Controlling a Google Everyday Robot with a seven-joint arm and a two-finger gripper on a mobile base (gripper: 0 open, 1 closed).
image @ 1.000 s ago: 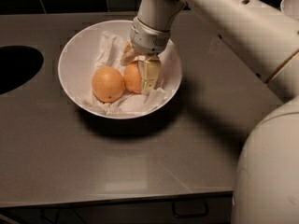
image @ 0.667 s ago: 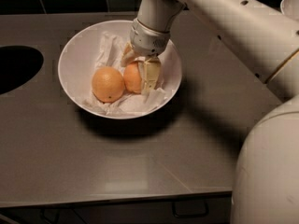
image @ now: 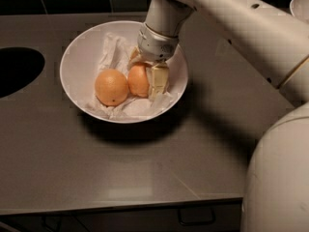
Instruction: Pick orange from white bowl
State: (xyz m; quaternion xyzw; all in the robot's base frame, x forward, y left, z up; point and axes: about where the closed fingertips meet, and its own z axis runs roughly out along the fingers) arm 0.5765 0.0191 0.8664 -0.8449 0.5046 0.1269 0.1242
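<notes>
Gripper (image: 146, 74) sat directly over round reddish-skinned orange (image: 137, 81), upper centre | inside wide glossy white bowl (image: 77, 57) | gripper part open

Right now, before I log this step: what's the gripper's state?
The gripper is part open around the orange, low inside the white bowl, beside the paler fruit.
</notes>
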